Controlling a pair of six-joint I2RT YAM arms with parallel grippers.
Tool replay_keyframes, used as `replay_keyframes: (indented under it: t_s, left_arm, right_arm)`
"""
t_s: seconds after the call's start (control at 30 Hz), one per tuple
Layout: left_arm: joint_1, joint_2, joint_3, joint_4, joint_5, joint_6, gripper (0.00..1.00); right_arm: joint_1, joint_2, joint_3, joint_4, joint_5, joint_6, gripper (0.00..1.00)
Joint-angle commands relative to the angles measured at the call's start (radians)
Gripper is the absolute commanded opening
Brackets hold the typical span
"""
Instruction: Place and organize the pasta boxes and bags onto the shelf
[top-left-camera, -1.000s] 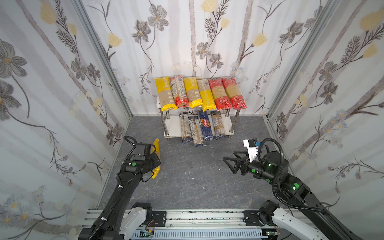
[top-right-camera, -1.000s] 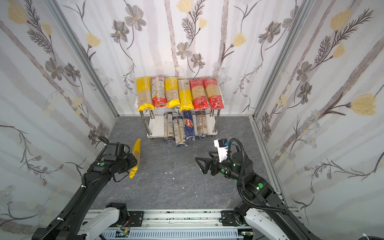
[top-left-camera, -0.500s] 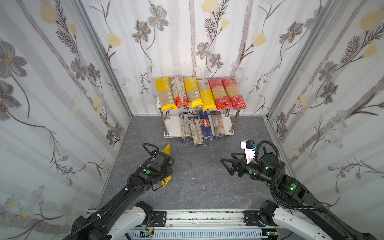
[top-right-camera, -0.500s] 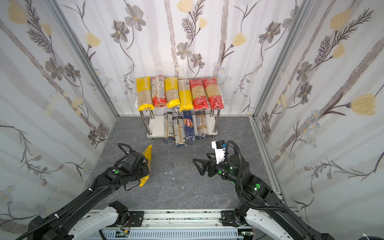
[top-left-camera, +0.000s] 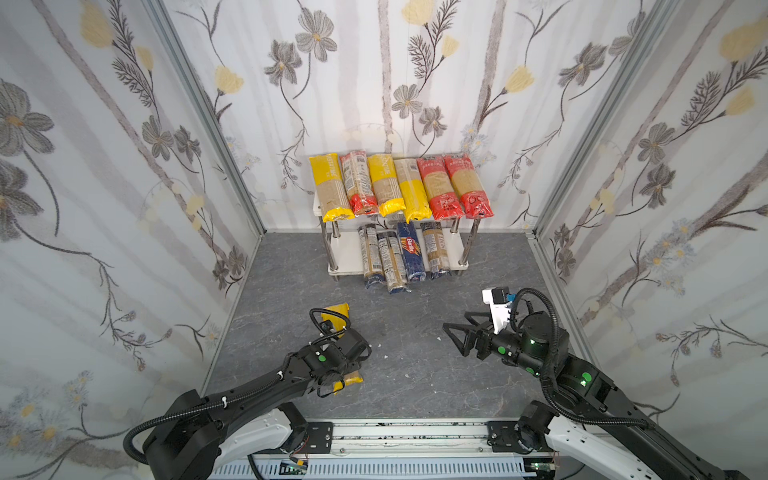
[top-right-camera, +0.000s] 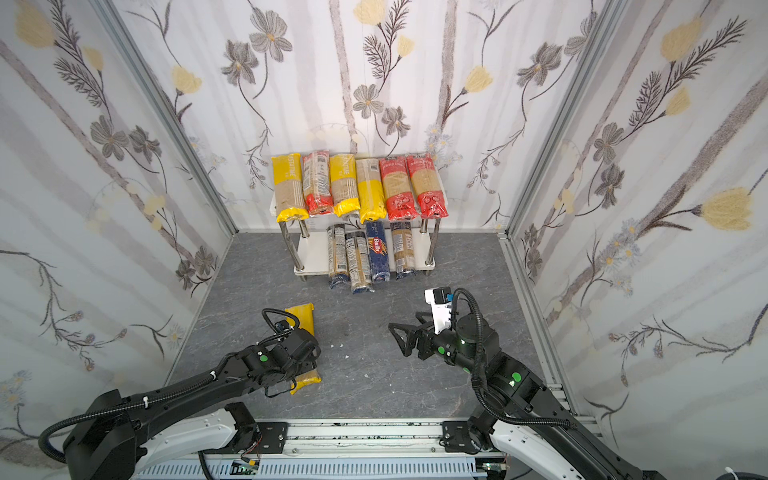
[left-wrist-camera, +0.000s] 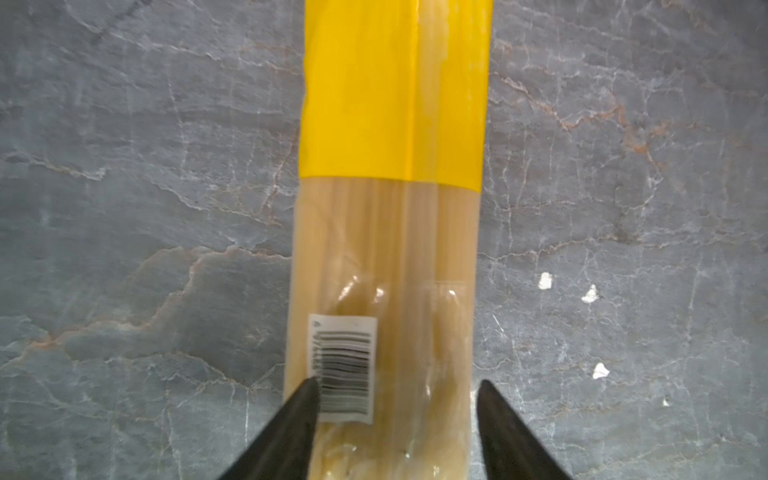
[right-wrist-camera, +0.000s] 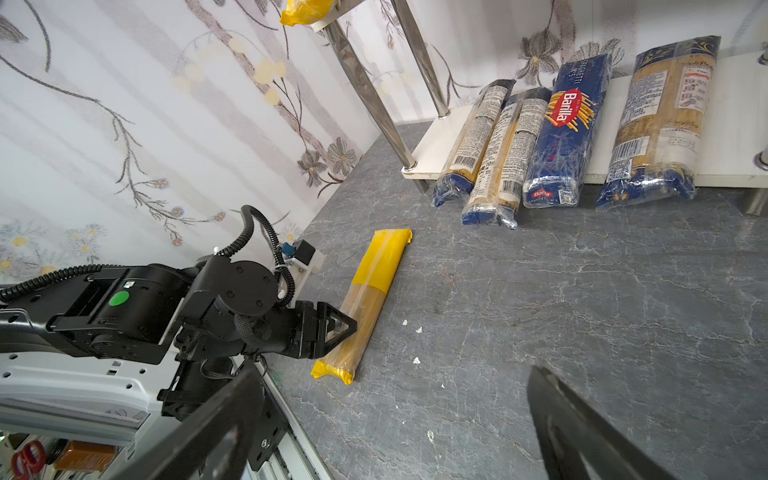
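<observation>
Nearest: left claw (left-wrist-camera: 395, 386), jaws apart, straddling the near half of a yellow-ended spaghetti bag (left-wrist-camera: 386, 232), not clamped on it.
Bag lay flat on the grey tabletop (top-left-camera: 415, 374), its long axis running straight away from that claw toward the shelf.
Right claw (top-left-camera: 455, 321): spread wide, empty, well off to the bag's right; left arm judged nearer.
Farthest: shelf (top-left-camera: 345, 259), six bags (top-left-camera: 401, 185) above, four packs (top-left-camera: 399, 257) below, bare board at either end.
</observation>
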Motion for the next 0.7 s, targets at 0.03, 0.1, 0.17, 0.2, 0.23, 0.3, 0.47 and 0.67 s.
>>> replay_keyframes:
  t_s: [0.03, 0.1, 0.17, 0.2, 0.23, 0.3, 0.47, 0.67]
  left_arm:
    - [-0.003, -0.024, -0.031, 0.004, -0.035, -0.051, 0.91]
    - [-0.004, -0.024, -0.049, 0.006, -0.034, -0.064, 0.97]
    - [-0.005, -0.022, -0.07, 0.015, -0.035, -0.072, 0.97]
    - [-0.006, -0.022, -0.08, 0.021, -0.032, -0.074, 0.97]
    - [-0.007, -0.023, -0.087, 0.028, -0.029, -0.079, 0.97]
    - [-0.011, -0.03, -0.106, 0.044, -0.026, -0.085, 0.97]
    - [-0.02, -0.031, -0.126, 0.088, -0.011, -0.089, 0.94]
    - [-0.046, 0.028, -0.103, 0.121, -0.018, -0.086, 0.94]
  right_arm:
    - [0.0, -0.01, -0.006, -0.002, 0.026, 0.001, 1.0]
    - [0.0, -0.012, -0.011, 0.0, 0.024, 0.001, 1.0]
    - [0.0, -0.014, -0.017, 0.001, 0.023, 0.001, 1.0]
    - [0.0, -0.015, -0.018, 0.002, 0.023, 0.001, 1.0]
    - [0.0, -0.017, -0.018, 0.002, 0.023, 0.0, 1.0]
    - [0.0, -0.021, -0.02, 0.001, 0.023, 0.001, 1.0]
    - [0.0, -0.034, -0.025, 0.0, 0.026, 0.006, 1.0]
    - [0.0, -0.057, -0.029, -0.014, 0.033, 0.012, 1.0]
